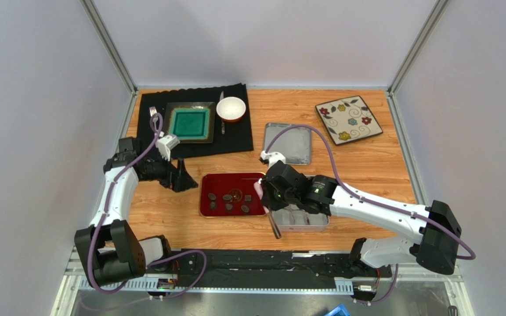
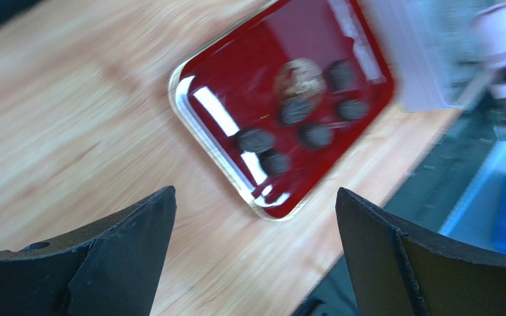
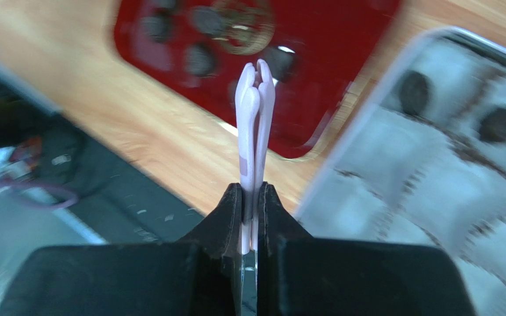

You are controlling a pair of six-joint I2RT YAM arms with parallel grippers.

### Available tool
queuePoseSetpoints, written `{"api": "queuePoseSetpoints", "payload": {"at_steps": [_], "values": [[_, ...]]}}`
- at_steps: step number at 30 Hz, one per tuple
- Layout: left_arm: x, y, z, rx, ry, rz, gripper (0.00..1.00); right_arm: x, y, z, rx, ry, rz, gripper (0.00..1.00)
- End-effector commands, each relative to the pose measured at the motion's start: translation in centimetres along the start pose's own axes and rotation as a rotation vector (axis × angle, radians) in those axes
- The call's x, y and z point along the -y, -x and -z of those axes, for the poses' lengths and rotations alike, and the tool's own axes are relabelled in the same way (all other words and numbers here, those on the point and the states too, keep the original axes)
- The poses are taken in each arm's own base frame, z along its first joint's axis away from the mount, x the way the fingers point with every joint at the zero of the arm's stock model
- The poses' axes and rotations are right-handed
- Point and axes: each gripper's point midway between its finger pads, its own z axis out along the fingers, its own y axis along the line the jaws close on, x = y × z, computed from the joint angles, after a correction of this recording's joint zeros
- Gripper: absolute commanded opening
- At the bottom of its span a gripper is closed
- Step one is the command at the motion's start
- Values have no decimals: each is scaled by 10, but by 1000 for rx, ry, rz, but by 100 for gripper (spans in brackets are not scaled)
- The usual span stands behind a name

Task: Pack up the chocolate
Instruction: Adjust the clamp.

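Note:
Several small dark pieces of chocolate point(image 1: 228, 197) point(image 2: 255, 139) point(image 3: 199, 59) lie on a glossy red tray point(image 1: 204, 197) point(image 2: 249, 72) point(image 3: 341, 59). To the tray's right stands a silver tin point(image 1: 315, 225) point(image 3: 434, 164) lined with white paper cups, with at least three chocolates point(image 3: 503, 124) in it. My right gripper point(image 1: 263, 192) point(image 3: 253, 191) is shut on pale pink tongs point(image 3: 254, 112). The tong tips are pressed together over the tray's right side, with nothing visible between them. My left gripper point(image 1: 183, 176) point(image 2: 254, 191) hangs open and empty over the wood to the left of the tray.
A black mat point(image 1: 236, 135) at the back left carries a teal square plate point(image 1: 190, 122), a white bowl point(image 1: 230, 108) and cutlery. A flat silver lid point(image 1: 288, 143) lies behind the tin. A flowered plate point(image 1: 348, 120) sits at the back right.

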Motion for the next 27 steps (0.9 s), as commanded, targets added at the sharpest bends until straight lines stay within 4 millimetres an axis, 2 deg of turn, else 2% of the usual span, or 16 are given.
{"api": "queuePoseSetpoints", "payload": {"at_steps": [1,2,3,4,5,6,8,12,18,20,23,27], "values": [[76,46,27,176,-373,-144,99,-92,46,33,102,441,110,0],[99,50,37,205,-466,-78,99,-104,52,41,109,492,130,0],[107,53,42,221,-500,-80,99,-110,51,39,87,526,151,0],[112,60,46,233,-526,-70,99,-123,46,48,49,610,178,0],[114,66,47,253,-542,-55,99,-133,49,54,47,658,198,0],[115,67,47,258,-550,-46,99,-139,47,52,26,689,209,0],[121,71,49,286,-576,-51,99,-157,46,64,-6,804,247,0],[143,71,55,296,-616,-98,99,-162,48,54,-34,835,274,0],[172,61,63,288,-650,-193,99,-169,60,57,-58,929,317,0],[182,56,64,285,-675,-220,99,-169,61,51,-83,942,324,0],[188,50,65,281,-689,-244,99,-168,71,47,-90,951,322,0],[187,46,62,267,-689,-234,99,-170,78,51,-78,977,335,0]]}}
